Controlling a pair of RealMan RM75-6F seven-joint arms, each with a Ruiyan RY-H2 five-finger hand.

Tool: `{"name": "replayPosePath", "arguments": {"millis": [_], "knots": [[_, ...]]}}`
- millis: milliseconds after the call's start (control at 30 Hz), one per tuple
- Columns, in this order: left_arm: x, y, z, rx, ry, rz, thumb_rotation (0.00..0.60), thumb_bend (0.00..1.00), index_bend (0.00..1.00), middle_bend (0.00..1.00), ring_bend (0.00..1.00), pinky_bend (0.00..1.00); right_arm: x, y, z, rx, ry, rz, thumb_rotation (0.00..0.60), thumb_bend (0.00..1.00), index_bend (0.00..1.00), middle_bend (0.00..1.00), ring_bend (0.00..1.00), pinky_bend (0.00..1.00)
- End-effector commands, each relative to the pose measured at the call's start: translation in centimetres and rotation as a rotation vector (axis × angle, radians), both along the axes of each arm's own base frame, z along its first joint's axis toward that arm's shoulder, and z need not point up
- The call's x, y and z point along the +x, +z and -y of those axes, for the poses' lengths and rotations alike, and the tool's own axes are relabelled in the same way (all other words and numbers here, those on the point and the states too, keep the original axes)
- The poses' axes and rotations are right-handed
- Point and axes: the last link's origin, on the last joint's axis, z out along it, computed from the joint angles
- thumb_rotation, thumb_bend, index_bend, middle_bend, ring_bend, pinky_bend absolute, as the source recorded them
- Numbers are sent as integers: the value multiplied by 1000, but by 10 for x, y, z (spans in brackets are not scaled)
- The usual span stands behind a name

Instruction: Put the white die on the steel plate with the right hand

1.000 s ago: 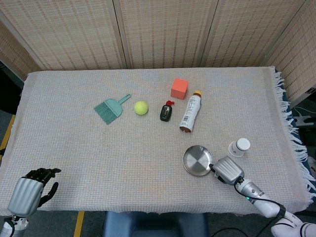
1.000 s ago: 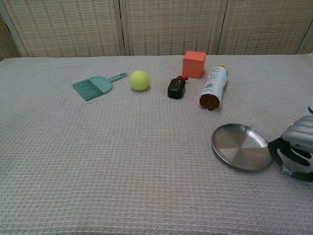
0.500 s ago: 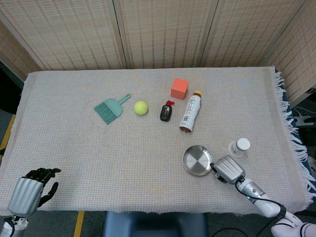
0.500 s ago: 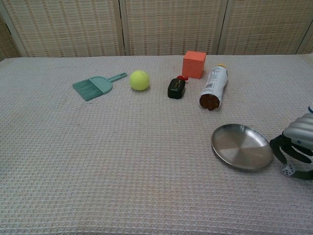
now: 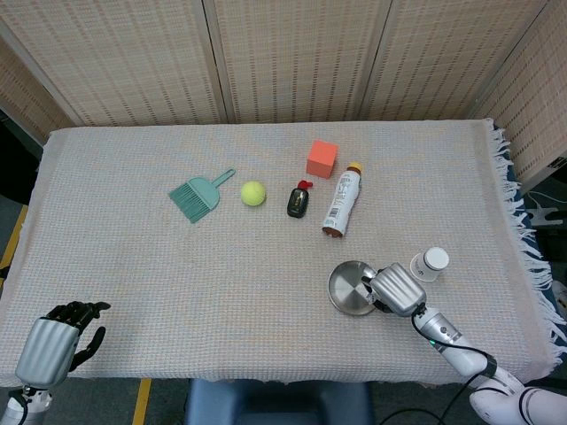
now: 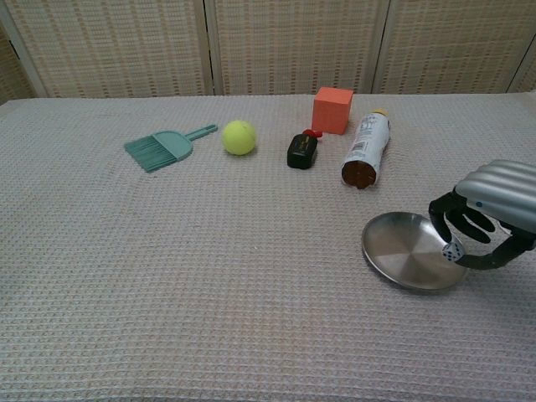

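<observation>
1. Your right hand [image 6: 486, 219] pinched the white die [image 6: 453, 251] between its dark fingertips, with the die hanging just above the right-hand part of the steel plate [image 6: 402, 247].
2. The die looked like a tiny, hard, light cube; I judged it stiff and smooth enough to slip or roll, so opposite flat faces were the place to hold it, and a low release looked wise.
3. The die showed white faces with small dark pips, seen in the chest view; in the head view it looked small at your fingertips.
4. The plate was a shallow, round, shiny dish with a raised rim, lying flat on the woven tablecloth [image 5: 133, 266].
5. Your left hand [image 5: 53, 341] sat at the near left table edge, fingers curled in and holding nothing.
6. Farther back lay a teal dustpan brush [image 6: 163, 146], a tennis ball [image 6: 239, 136], a small dark bottle [image 6: 301, 151], an orange cube [image 6: 332, 109] and a white bottle on its side [image 6: 366, 149].
</observation>
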Motion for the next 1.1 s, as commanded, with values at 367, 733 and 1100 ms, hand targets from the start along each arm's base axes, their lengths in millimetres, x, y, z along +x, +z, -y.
{"name": "replayPosePath", "arguments": {"millis": [367, 733, 1100], "knots": [[0, 1, 0, 2, 0, 6, 600, 393, 357, 488, 425, 559, 2, 15, 13, -62, 41, 71, 600, 14, 243, 293, 133, 645], [-1, 0, -1, 1, 6, 1, 600, 393, 356, 488, 425, 559, -38, 63, 29, -163, -113, -54, 600, 22, 183, 158, 0, 349], [-1, 0, -1, -2, 9, -1, 600, 394, 357, 489, 425, 559, -60, 62, 27, -153, -164, -70, 600, 33, 191, 149, 0, 352]]}}
